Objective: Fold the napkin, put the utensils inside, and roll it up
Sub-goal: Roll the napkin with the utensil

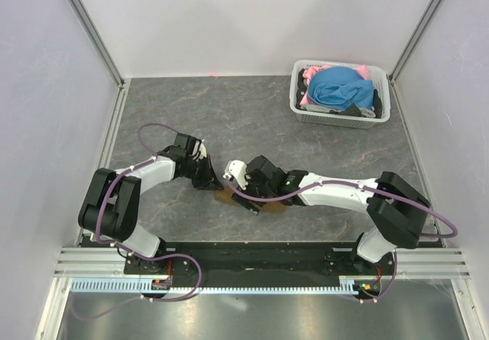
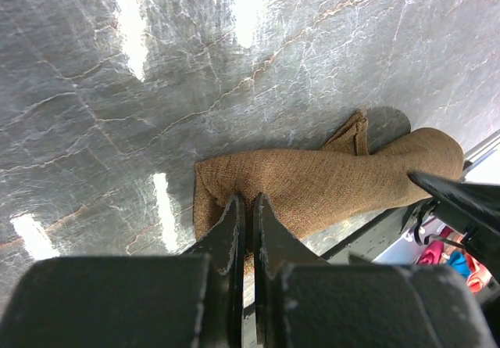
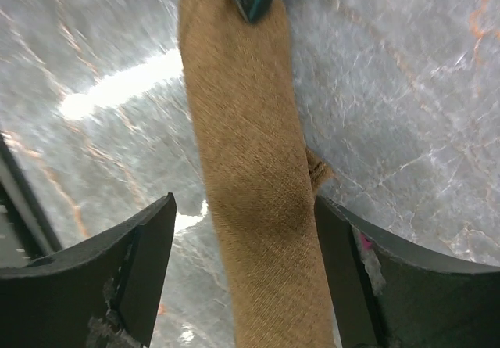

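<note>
Since the napkin (image 3: pixel 250 168) already lies rolled into a tube on the desk (image 2: pixel 117 90), rolling looks done | left claw (image 2: pixel 244 207): closed tight, tips at one roll end, likely pinning it against unrolling | right claw (image 3: pixel 244 207): wide, astride the roll, gripping nothing | fork: unseen.

A rolled brown napkin (image 2: pixel 328 184) is laid on the grey marbled table (image 1: pixel 229 111) near its front edge, and a white basket (image 1: pixel 336 117) of clothes is set in its far right corner.

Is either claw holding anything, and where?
The left gripper seems to pinch the rolled napkin at one end; the right gripper straddles it, open.
</note>
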